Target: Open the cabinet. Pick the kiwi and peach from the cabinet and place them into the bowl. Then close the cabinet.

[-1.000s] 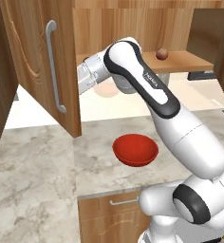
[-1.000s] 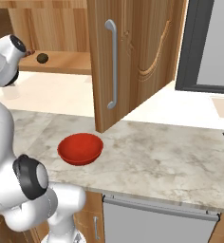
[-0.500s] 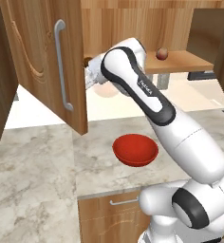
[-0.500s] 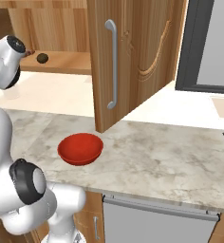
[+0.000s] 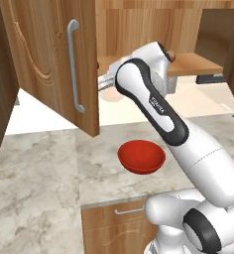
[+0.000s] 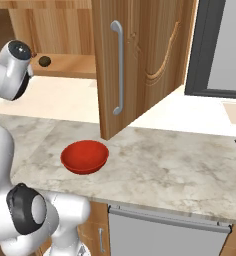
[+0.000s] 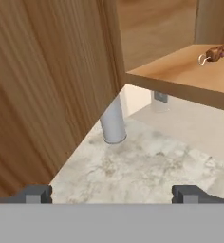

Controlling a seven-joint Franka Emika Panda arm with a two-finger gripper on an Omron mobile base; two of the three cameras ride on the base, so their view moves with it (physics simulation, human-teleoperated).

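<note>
The cabinet (image 5: 49, 64) is standing with both doors swung out over the bench (image 6: 180, 165), its shelf exposed, and the arm is reaching up beside the left door, just under the shelf edge. The hand (image 7: 111, 193) is released, its two tips sitting wide apart with nothing between them, looking down past the inner face of that door toward the marbled bench. On the shelf a small dark round thing, likely the kiwi (image 6: 44, 61), is lying near the front edge in the right base view; a small round fruit, probably the peach (image 5: 171, 55), is peeking from behind the wrist in the left base view, mostly hidden. The bowl (image 5: 141, 157) is waiting on the bench below the shelf, apart from the doors, and looks to have nothing in it. Judging by their look, both fruits are going to be light, round and prone to rolling, the peach soft enough to bruise, so a gentle squeeze across the widest middle from the front seems best. The doors look stiff and hinged; the long silver bar handle (image 6: 118, 67) is offering the surest hold for closing them.
</note>
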